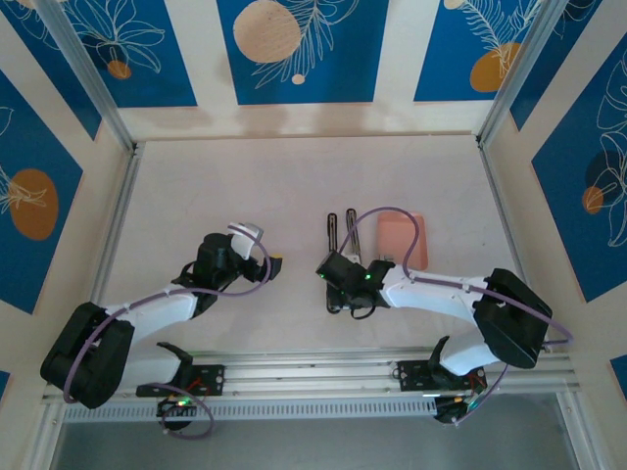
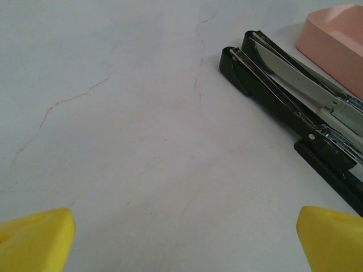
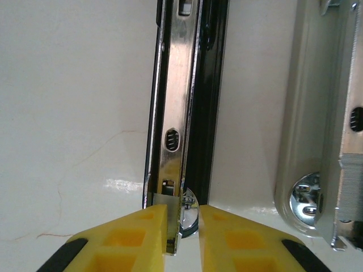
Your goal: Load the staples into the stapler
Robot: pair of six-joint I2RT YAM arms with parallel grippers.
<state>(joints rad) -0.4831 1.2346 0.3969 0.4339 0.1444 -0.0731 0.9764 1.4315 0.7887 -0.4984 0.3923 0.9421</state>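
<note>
2 staplers, axis near-far.

The staplers lie on the table (image 1: 245, 176), just left of the tray (image 1: 397, 240).

Fig. We see left arm (image 1: 147, 311) & right arm (image 1: 436, 289): white links, black joints, lilac cable looped along each, green LEDs. Right gripper (image 3: 182, 226) fingers (image 3: 136, 238) yellow w/ square pockets, black inlays, possibly rubber.

pale table (image 1: 245, 196), an opened black stapler (image 1: 335, 231), a grey one and a pink tray (image 1: 397, 243) seemingly just beside it
</note>
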